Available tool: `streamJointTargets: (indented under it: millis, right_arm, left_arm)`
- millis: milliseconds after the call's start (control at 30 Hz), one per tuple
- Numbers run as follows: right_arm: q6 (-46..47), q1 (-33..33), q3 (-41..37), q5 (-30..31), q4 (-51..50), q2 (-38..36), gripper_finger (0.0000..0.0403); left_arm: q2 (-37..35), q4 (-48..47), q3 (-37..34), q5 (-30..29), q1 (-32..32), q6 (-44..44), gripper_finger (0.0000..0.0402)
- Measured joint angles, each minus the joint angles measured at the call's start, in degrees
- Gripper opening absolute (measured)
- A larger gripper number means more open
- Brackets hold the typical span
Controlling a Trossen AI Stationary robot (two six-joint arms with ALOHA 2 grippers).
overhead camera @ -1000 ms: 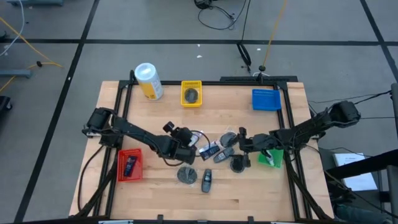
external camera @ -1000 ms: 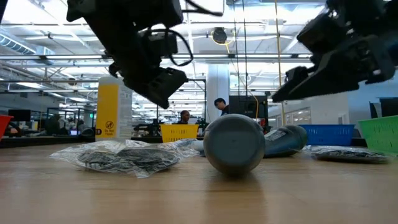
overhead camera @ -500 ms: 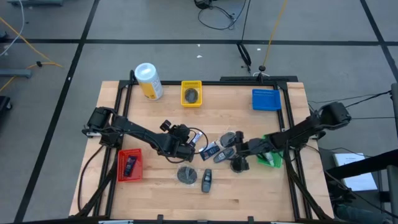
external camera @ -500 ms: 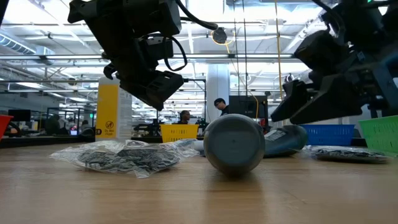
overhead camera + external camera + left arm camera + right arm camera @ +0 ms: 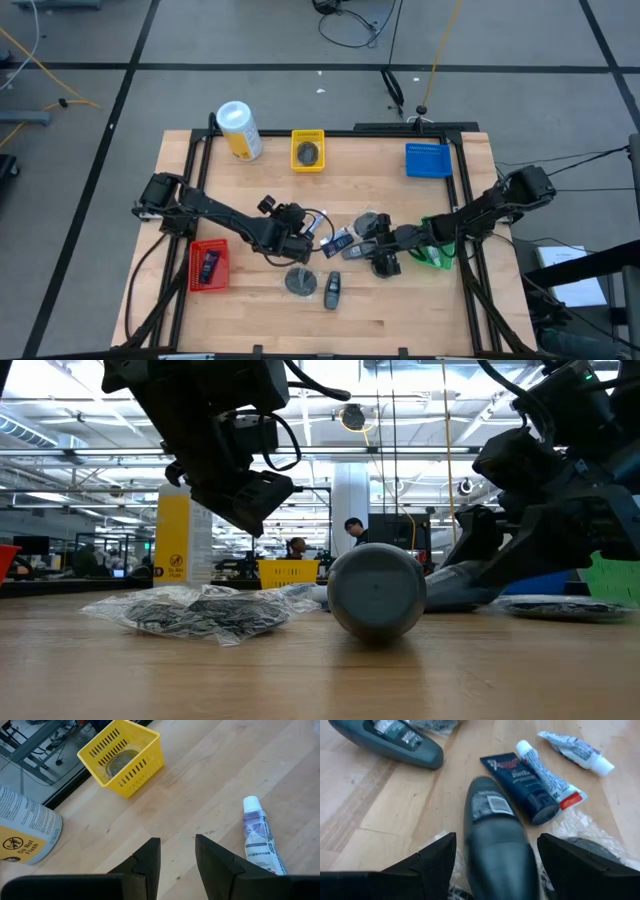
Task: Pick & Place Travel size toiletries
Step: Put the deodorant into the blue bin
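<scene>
While my right gripper (image 5: 492,865) sits low at about four o'clock on the worktop (image 5: 400,310), its fingers (image 5: 432,857) are spread wide on either side of a dark grey oblong bottle (image 5: 495,835), smooth plastic with a small printed label; from the wrist view I cannot tell whether the fingers touch it. Just beyond that bottle lie a flat dark blue pack (image 5: 522,785), a slim white tube (image 5: 545,772) and a second crinkled white tube (image 5: 575,750), with another dark grey bottle (image 5: 390,740) well apart at the side.

My left gripper (image 5: 177,857) hovers near the worktop's centre, its fingers (image 5: 150,860) partly parted and holding nothing, bare pale wood showing between them. A white tube with a cap (image 5: 257,835) lies just beside it. At twelve o'clock a slotted yellow tray (image 5: 308,150) holds a dark round disc (image 5: 308,152); a red tray (image 5: 209,265) at eight o'clock holds a dark pack. At table height, a round grey bottle end (image 5: 376,592) faces the camera beside a crumpled clear bag (image 5: 190,612).
</scene>
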Motion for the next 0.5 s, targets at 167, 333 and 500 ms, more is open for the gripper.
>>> streamJointTargets:
  millis: [167,333,500]
  right_arm:
    - [0.0,0.0,0.0,0.0,0.2,0.0,0.027]
    - [0.0,0.0,0.0,-0.1,0.4,0.0,0.027]
    - [0.0,0.0,0.0,-0.2,0.2,0.0,0.0269]
  left_arm:
    - [0.0,0.1,0.0,0.0,0.0,0.0,0.0122]
    - [0.0,0.2,0.0,0.0,0.0,0.0,0.0122]
    - [0.0,0.5,0.0,0.0,0.0,0.0,0.0122]
